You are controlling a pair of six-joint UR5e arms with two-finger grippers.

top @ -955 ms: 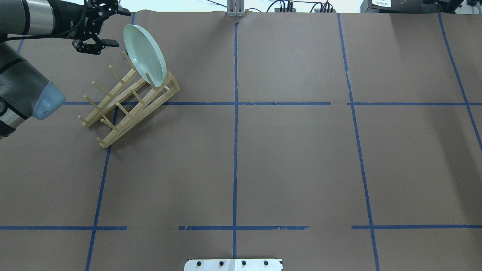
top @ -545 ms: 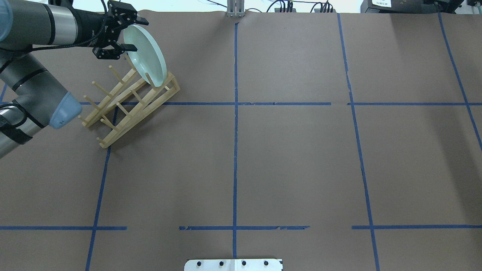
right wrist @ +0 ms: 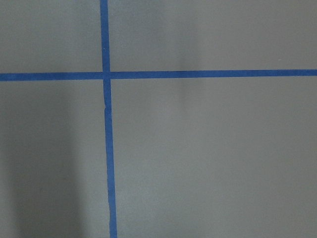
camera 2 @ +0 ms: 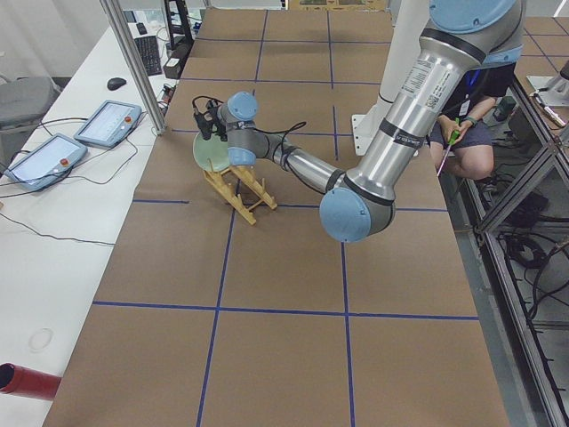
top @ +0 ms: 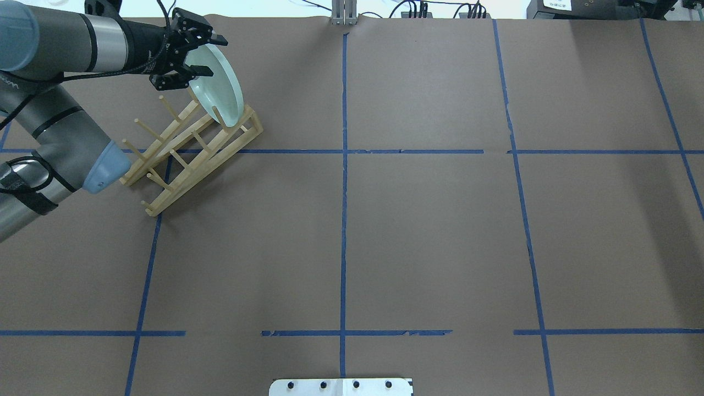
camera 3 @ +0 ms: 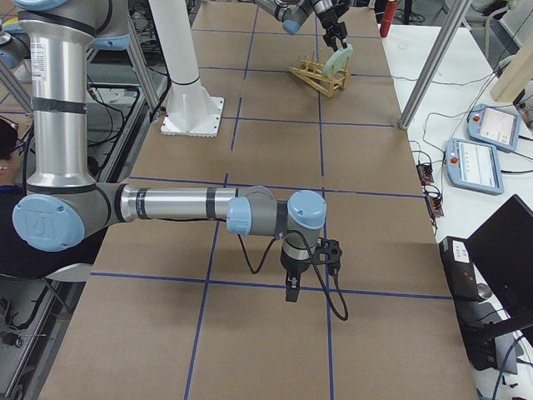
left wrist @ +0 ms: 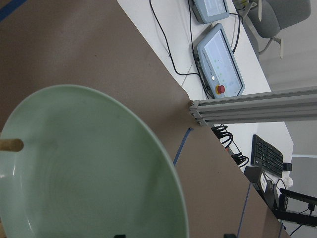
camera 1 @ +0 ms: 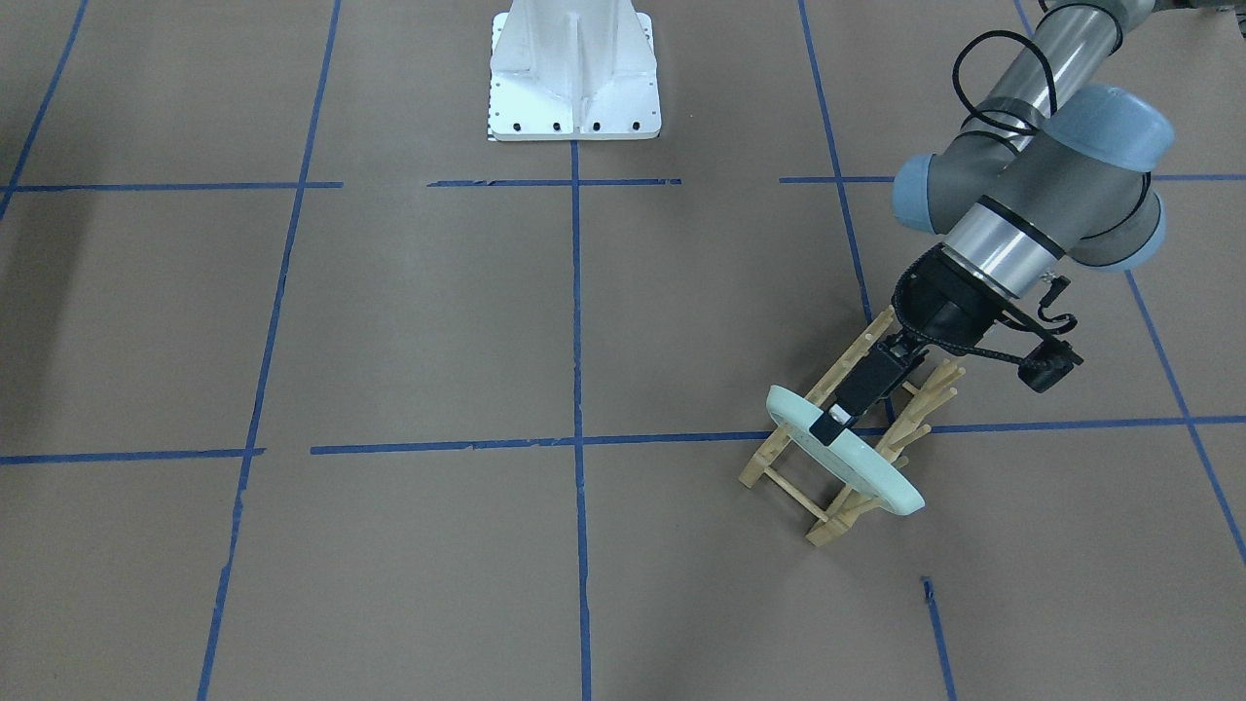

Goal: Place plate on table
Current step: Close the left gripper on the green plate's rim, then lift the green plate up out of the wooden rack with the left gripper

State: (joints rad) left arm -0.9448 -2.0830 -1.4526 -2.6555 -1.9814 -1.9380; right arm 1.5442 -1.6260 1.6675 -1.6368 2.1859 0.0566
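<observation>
1. Overhead exterior view is showing the plate (top: 220, 82) standing tilted on edge in the far end slot of the wooden peg rack (top: 187, 148). The rack is sitting in the far left part of the worktop (top: 429, 231), over a crossing of the blue tape lines (top: 344, 220)
2. The left fingers (top: 202, 70) are spread wide and straddling the plate's upper rim, one finger in front of the hollow face and the other behind the back
3. Writing is hardly readable anywhere. The white sticker (camera 2: 415, 76) on the left arm (camera 2: 400, 116) and the white label (top: 556, 4) on a dark box at the far right edge are both carrying print too small to make out
4. Exterior front-facing view is giving what the overhead one is hiding: the plate's pale underside (camera 1: 861, 472), and one finger (camera 1: 834, 421) with a white pad lying over the rim. It is also showing the white robot base (camera 1: 574, 78)
5. Left wrist-mounted view is showing the hollow face of the plate (left wrist: 84, 183) filling the lower left, with a rack peg (left wrist: 10, 145) crossing its left edge. Beyond the worktop's edge a teach pendant (left wrist: 220, 67) with a red button and a keyboard (left wrist: 267, 154) are lying on a white bench
6. Exterior right view alone is showing the right fingers (camera 3: 289, 293), pointing down near a tape crossing and well apart from the rack. I cannot tell whether they are spread or closed
7. Right wrist-mounted view is showing only brown paper and crossing tape (right wrist: 106, 148)
</observation>
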